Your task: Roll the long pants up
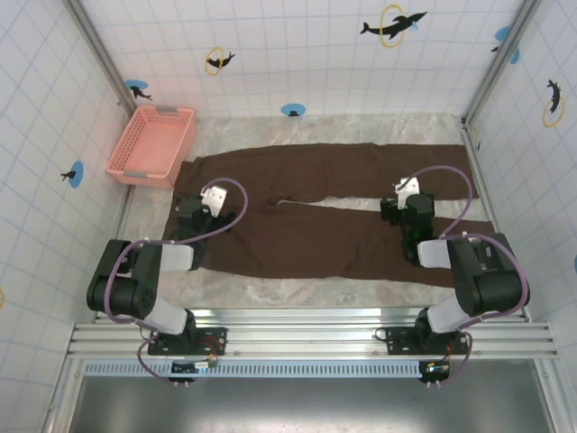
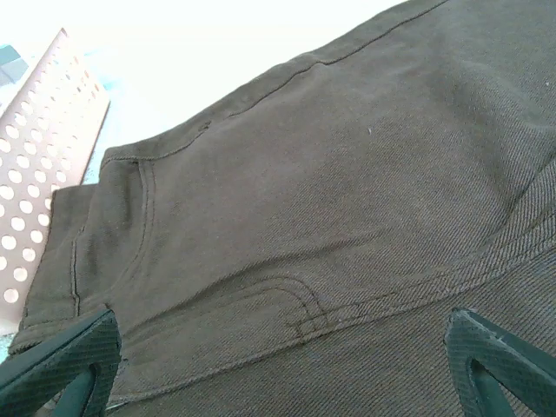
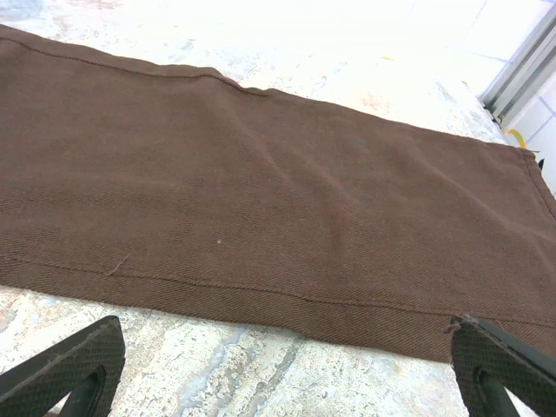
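Marbled table (image 1: pixel 270 293) bears the long pants (image 1: pixel 334 171); left hand (image 2: pixel 278 369) and right hand (image 3: pixel 282 369) hover above, both gaping, empty.

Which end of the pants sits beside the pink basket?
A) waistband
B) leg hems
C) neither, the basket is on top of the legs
A: the long pants lie flat with the waistband at the left, next to the pink basket, and the legs run off to the right.

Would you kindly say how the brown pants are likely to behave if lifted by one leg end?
The pants lie flat with soft creases near the pocket seam, so they will probably sag and drape. Spread across most of the table, they would likely trail behind a one-point lift.
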You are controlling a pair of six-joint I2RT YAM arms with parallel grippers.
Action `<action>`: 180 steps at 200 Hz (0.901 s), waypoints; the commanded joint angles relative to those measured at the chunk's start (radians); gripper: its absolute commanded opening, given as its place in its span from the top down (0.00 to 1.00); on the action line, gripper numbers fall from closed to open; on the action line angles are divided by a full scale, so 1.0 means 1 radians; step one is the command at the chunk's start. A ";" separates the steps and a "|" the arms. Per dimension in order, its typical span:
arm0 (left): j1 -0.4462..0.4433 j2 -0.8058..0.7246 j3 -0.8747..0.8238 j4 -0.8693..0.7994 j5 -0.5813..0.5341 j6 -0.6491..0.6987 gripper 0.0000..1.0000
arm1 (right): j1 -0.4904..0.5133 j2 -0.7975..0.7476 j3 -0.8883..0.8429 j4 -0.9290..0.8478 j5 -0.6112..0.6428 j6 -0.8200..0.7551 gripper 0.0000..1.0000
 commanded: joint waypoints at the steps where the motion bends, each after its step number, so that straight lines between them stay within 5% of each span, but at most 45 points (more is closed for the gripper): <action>1: 0.007 -0.005 0.017 0.028 0.006 0.005 0.03 | 0.001 -0.004 0.018 -0.008 -0.005 0.010 0.01; 125: 0.003 -0.014 0.023 0.049 0.017 0.014 0.03 | -0.003 -0.006 0.020 -0.008 -0.010 0.010 0.01; 137: -0.020 -0.091 0.150 -0.260 0.038 0.061 0.02 | -0.003 -0.048 0.078 -0.151 -0.008 0.008 0.01; 153: -0.085 -0.127 0.377 -0.662 0.003 0.220 0.03 | 0.016 -0.134 0.291 -0.596 -0.017 -0.051 0.11; 167: -0.165 -0.126 0.537 -0.922 -0.102 0.378 0.03 | 0.090 -0.199 0.413 -0.813 0.024 -0.164 0.12; 180: -0.187 -0.103 0.671 -1.168 -0.080 0.481 0.03 | 0.188 -0.242 0.514 -1.014 0.073 -0.250 0.11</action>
